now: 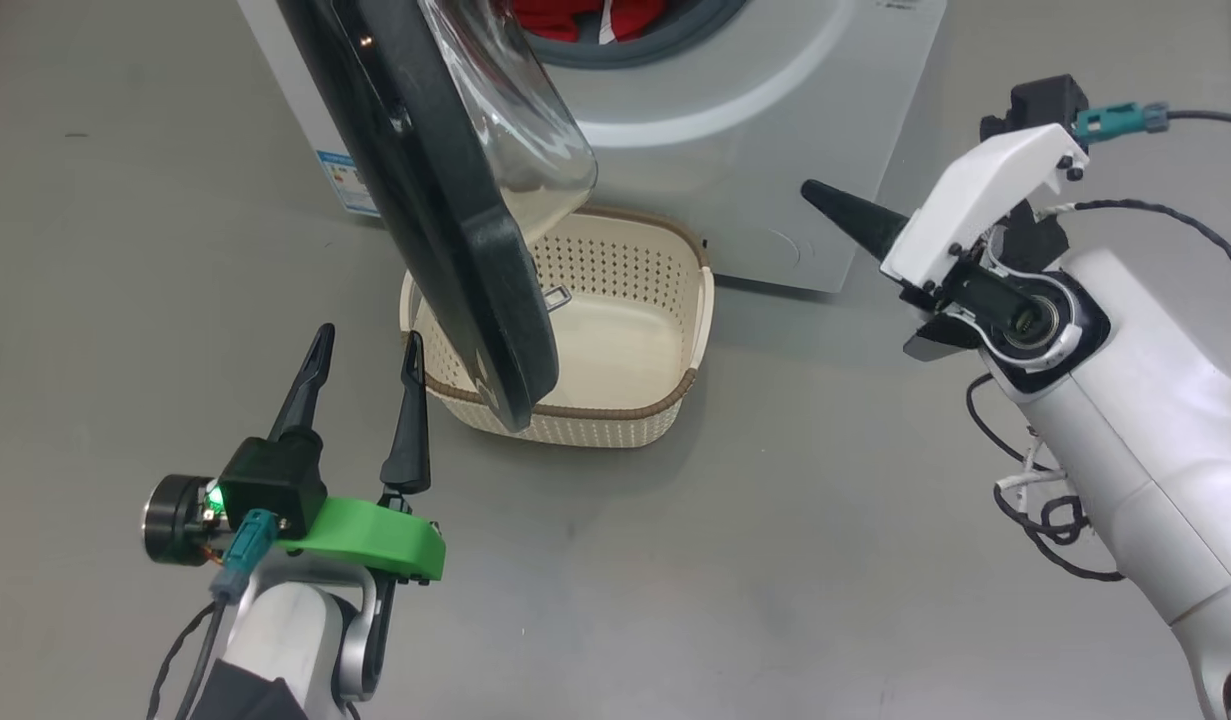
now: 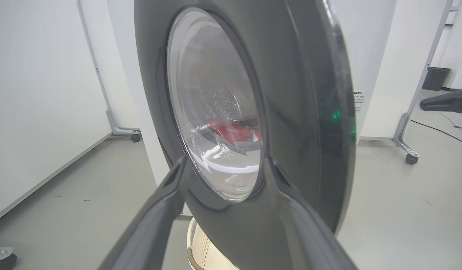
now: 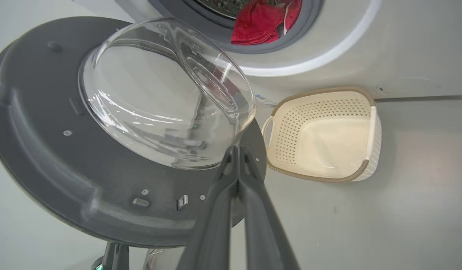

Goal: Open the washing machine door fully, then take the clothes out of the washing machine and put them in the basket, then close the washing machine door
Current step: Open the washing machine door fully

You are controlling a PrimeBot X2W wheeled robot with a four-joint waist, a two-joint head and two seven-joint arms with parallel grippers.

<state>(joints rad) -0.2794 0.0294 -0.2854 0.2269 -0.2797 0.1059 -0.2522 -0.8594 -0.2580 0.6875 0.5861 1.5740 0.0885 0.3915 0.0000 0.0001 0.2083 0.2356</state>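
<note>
Head view: we judge that the first step is not finished. The door [image 1: 445,250] stands out from the machine [image 1: 775,150] and hangs over the left part of the basket [image 1: 700,330]. Our left gripper [image 1: 369,335] is just left of the basket, its fingers wide apart and holding nothing. Our right gripper [image 1: 835,205] is to the right of the basket, apart from it. The basket is empty. The clothes [image 1: 575,15] lie inside the machine, behind the basket.

Left wrist view: the outer face of the door is close ahead of the spread fingers, above the basket rim. We cannot tell if they touch it. The clothes show red through the door.

Right wrist view: the fingers are pressed together with nothing between them and point at the inner side of the door, beside the basket. Next, we think, the door must be pushed wider, away from above the basket, before a gripper reaches for the clothes.
</note>
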